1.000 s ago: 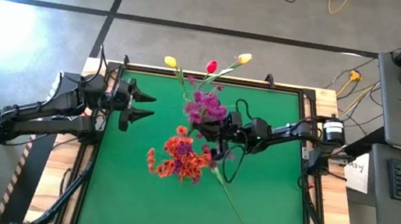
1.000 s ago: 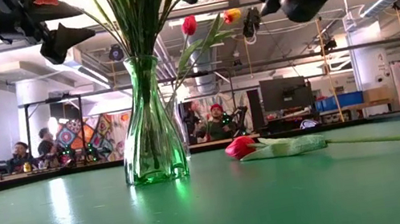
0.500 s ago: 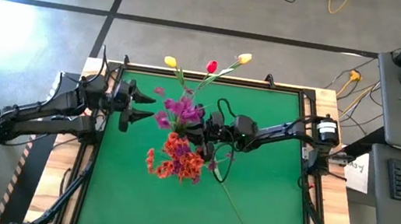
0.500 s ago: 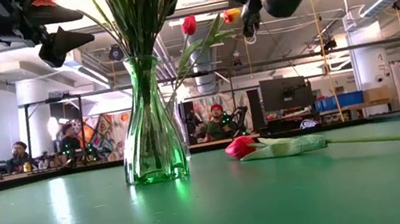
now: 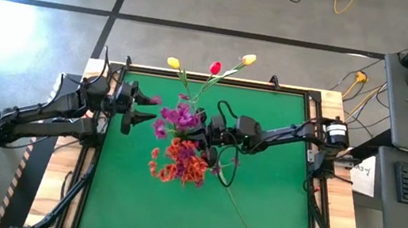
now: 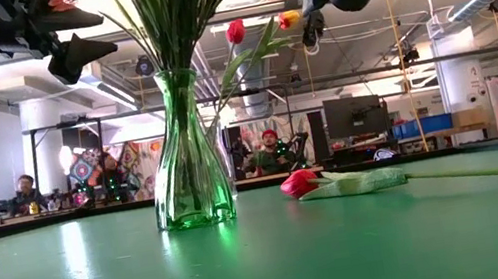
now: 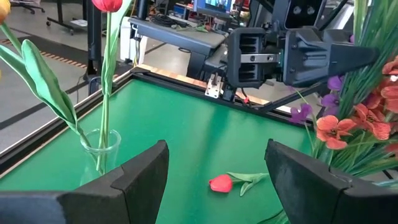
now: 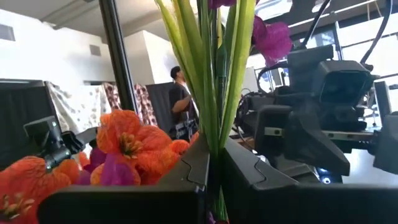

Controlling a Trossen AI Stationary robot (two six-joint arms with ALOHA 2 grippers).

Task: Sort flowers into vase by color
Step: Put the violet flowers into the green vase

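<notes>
High view, left to right. The left gripper [image 5: 140,110] hovers at the table's left side with its fingers spread wide and nothing between them; in the left wrist view the two dark fingers [image 7: 140,171] frame green table [image 5: 270,211] with a red tulip lying on it.

Just to its right lies the purple spray [image 5: 176,116], carried by the right gripper [image 5: 202,135], whose fingers are closed tight on a bundle of green stems [image 8: 211,93]. The bundle's long axis appears to run roughly upright, blossoms pointing up above the right gripper.

Immediately below the purple blossoms sits the orange-red spray [image 5: 179,162], standing in a green-tinted glass vase [image 6: 188,160]. A second, small clear vase [image 7: 99,146] at the table's far edge holds the yellow and red tulips [image 5: 214,68].

One pink-red tulip [image 6: 302,183] lies flat on the table, on the right gripper's near side, its stem trailing away rightward.

Judgement: the right arm alone holds the bundle, so the stem ends must be brought over a vase mouth and lowered before release. The left gripper is near the blossoms and could steady them.
</notes>
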